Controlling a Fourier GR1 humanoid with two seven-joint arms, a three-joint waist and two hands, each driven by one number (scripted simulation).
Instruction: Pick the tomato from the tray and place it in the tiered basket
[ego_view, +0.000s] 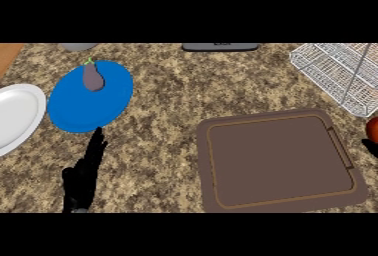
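While my left hand (83, 177) rests open to the left of the brown tray (279, 159), fingers straight and pointing up toward the blue plate (90, 97), my right hand (370, 148) shows only as a dark sliver just past the tray's right rim, at the edge of the view. Right above that sliver sits the tomato (372, 128), a red round shape cut off by the edge; it is off the tray, beside its upper right corner, and my right hand touches it from below, though I cannot tell whether my fingers are curled round it or apart. Beyond the tray's far right corner stands the white wire tiered basket (336, 70), right next to the tomato. On the blue plate, far left of the tray, lies a purple eggplant (92, 77) with a green stem, toward the plate's upper part. Farther left of the tray a white plate (16, 117) runs out of view, just beside the blue one. Past the tray's far edge a dark grey flat thing (220, 47) lies on the speckled stone surface (173, 85).
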